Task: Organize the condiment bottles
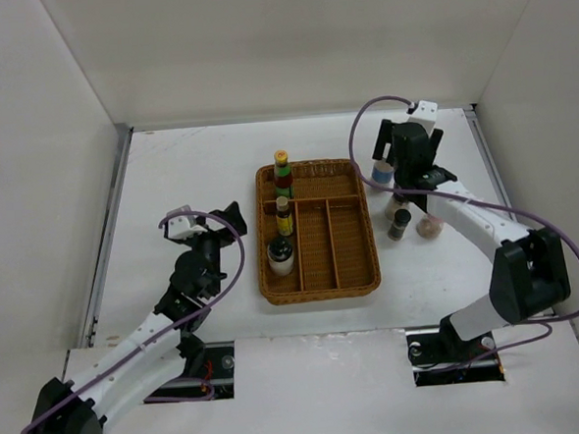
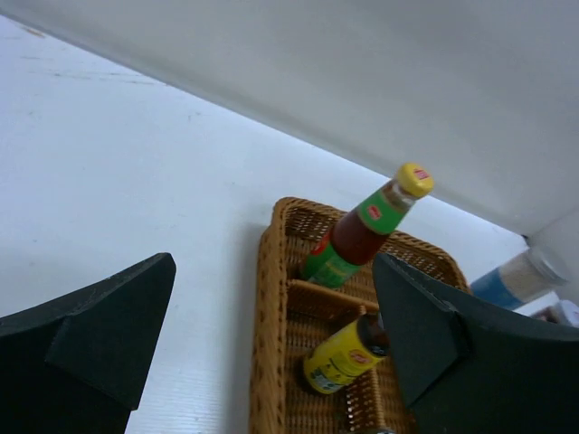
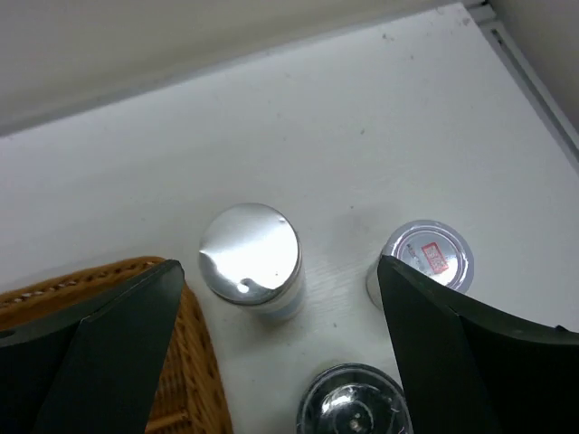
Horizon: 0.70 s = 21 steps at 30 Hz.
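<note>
Left hand point(image 2: 273, 271): fingers spread wide, nothing between them. It sits above the table point(image 1: 189, 174), left of the wicker tray point(image 1: 321, 295) and apart from it, facing the tray's far-left corner.

Right hand point(image 3: 279, 276): fingers also spread wide, gripping nothing. It is over the group of jars just right of the tray's far end. In the wrist view the white-capped blue-labelled bottle point(image 3: 249, 253) stands below, between the two fingers. Contact cannot be judged.

Tray, left column, far to near:
- Green-labelled sauce bottle point(image 1: 282, 173), yellow cap, standing in the far compartment.
- Yellow-labelled sauce bottle point(image 1: 284, 215), pale cream cap, in the next compartment, past a wicker divider.
- Squat dark-and-white bottle point(image 1: 281, 255), nearest.

On the table, right of the tray:
- The blue-labelled bottle, just beside the tray's far-right rim.
- Silver-lidded jar point(image 3: 425, 258), red sticker on its lid, to the right of that bottle and hidden under the hand in the top view.
- Grey-lidded jar point(image 3: 353, 402), nearer than both.
- Pink-capped jar point(image 1: 429, 228), just right of the grey-lidded one.
</note>
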Each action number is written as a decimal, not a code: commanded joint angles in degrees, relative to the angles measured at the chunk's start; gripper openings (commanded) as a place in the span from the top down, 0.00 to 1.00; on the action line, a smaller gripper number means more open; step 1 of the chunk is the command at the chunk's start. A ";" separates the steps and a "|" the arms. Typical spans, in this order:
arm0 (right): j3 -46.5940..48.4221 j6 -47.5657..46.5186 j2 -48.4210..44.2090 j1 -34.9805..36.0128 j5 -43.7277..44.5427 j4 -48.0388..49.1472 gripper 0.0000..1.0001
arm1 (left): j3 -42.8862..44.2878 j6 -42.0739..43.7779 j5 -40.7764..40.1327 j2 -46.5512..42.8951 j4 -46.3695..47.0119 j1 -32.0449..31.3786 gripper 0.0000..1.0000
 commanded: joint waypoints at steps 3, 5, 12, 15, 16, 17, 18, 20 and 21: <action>5.04 -1.77 3.92 -1.09 -6.22 -5.51 0.04 | -3.59 -2.62 0.22 1.49 8.42 1.97 0.08; 6.27 -2.56 5.94 -1.09 -6.32 -6.48 0.04 | -4.38 -3.06 0.57 2.63 9.65 1.88 0.08; 7.24 -2.31 9.90 -1.09 -6.40 -5.00 0.05 | -4.47 -3.15 0.92 4.21 10.18 1.88 0.08; 7.94 -2.39 11.48 -1.45 -6.93 -3.23 0.07 | -4.47 -3.33 1.10 6.05 11.06 2.06 0.08; 8.29 -2.56 12.01 -1.45 -6.93 -2.88 0.09 | -4.39 -3.41 1.19 6.50 11.15 1.97 0.08; 8.47 -2.83 12.53 -1.45 -7.02 -2.27 0.11 | -4.30 -3.50 1.19 7.11 11.59 1.97 0.08; 8.64 -2.92 13.06 -1.53 -7.11 -1.57 0.15 | -4.30 -3.50 1.19 7.81 12.20 2.31 0.09; 8.82 -2.65 13.94 -1.71 -8.07 -0.25 0.27 | -4.56 -3.59 1.19 8.87 13.26 2.75 0.09; 8.91 -2.65 14.12 -1.80 -8.16 0.37 0.31 | -4.74 -3.68 1.28 9.13 13.35 2.76 0.09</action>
